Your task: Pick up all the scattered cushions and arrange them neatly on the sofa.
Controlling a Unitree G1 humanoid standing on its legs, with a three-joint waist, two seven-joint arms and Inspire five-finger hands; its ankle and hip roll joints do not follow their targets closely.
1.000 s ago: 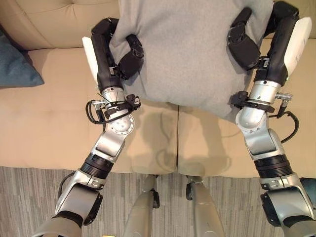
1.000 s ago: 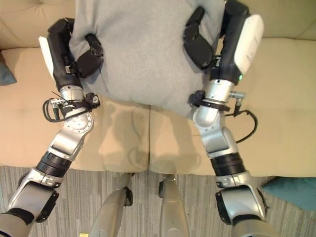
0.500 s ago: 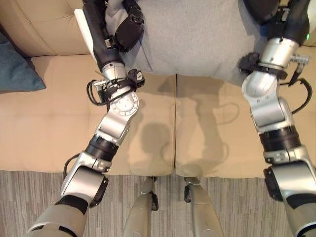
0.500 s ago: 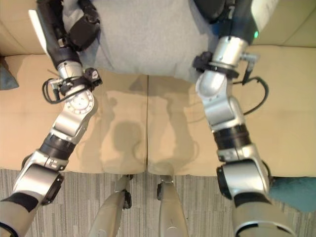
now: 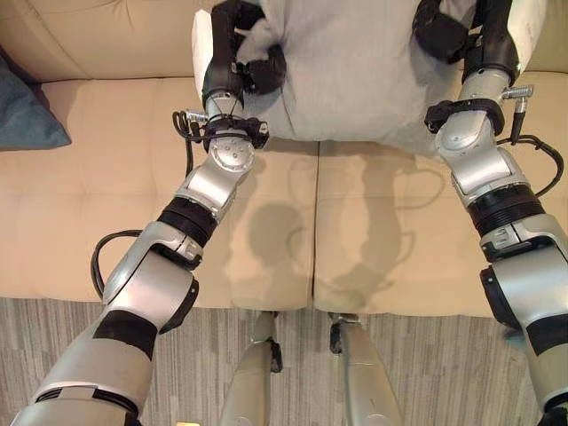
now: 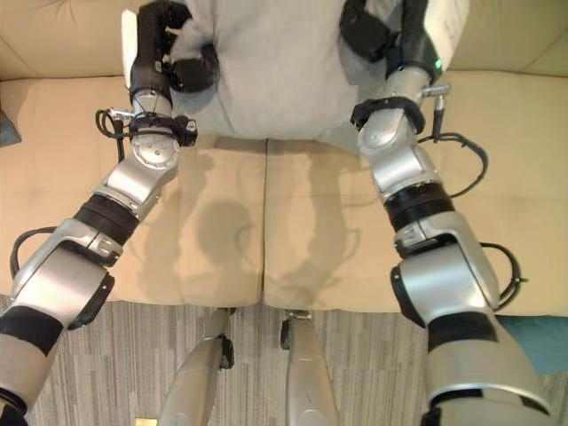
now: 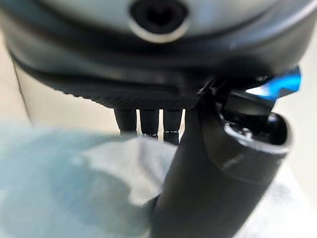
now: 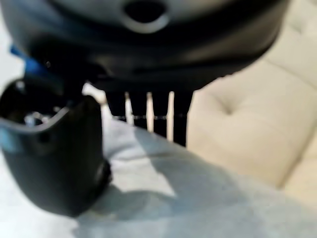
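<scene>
Pinching the large grey fabric cushion (image 5: 355, 71) at opposite side edges, left hand (image 5: 253, 67) and right hand (image 5: 444, 31) hold it against the beige sofa (image 5: 89, 204) backrest.

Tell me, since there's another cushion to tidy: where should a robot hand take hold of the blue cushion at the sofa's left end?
Probably the corner of the blue cushion that points toward the seat's middle, approached from the robot's right over the beige sofa. That corner lies exposed on the seat; the rest runs out of view.
</scene>
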